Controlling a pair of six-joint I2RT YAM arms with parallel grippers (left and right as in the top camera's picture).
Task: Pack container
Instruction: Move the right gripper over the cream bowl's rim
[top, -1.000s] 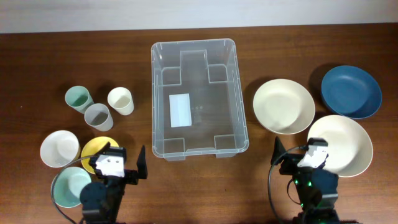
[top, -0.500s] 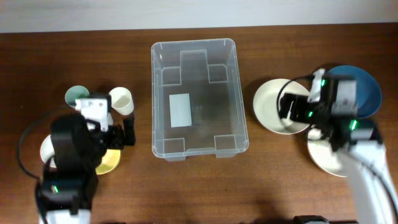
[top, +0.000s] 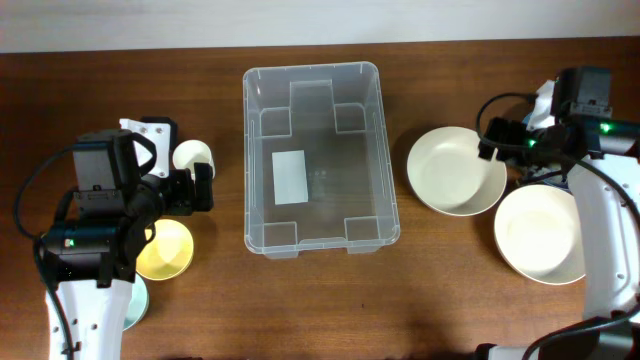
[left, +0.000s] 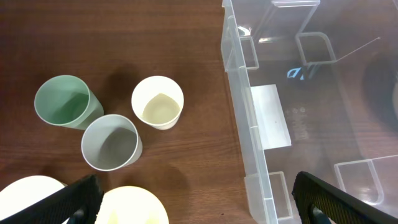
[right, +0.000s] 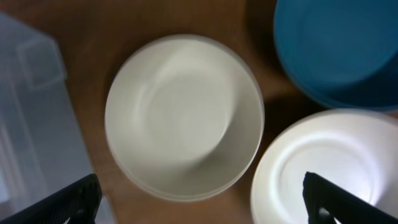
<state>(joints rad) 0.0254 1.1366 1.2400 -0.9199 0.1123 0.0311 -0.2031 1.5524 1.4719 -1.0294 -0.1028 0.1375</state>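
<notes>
**Both hands released; container at mid-worktop**

The container (top: 345, 200) sat upright in the middle of the worktop (top: 450, 310), long side running away from me. Through its clear floor I saw the white label (top: 291, 177) and the moulded notches (top: 349, 118).

Left hand (top: 203, 187): it hovered between the cups and the container's left wall, just beside the cream cup (left: 158, 101). In the left wrist view its 2 fingers (left: 74, 198) sat at the bottom corners, jaws wide apart and holding nothing. That view also showed 3 upright cups grouped close together: the green cup (left: 65, 101), the grey cup (left: 112, 142) and the cream one. The yellow bowl (top: 165, 250) lay nearer me than the cups. The white bowl (left: 28, 193) lay beside it, mostly cut off at the frame edge.

Right hand (top: 495, 138): it hung above the far right edge of the cream bowl (top: 450, 172), well apart from the container. In the right wrist view the dark fingertips (right: 68, 202) again stood at the bottom corners, jaws spread and gripping nothing. The view was slightly blurred. The blue bowl (right: 339, 50) lay to the right of the cream bowl. The large white bowl (top: 540, 235) lay just beside the cream bowl on its near right. I could not tell whether their rims touched.
</notes>
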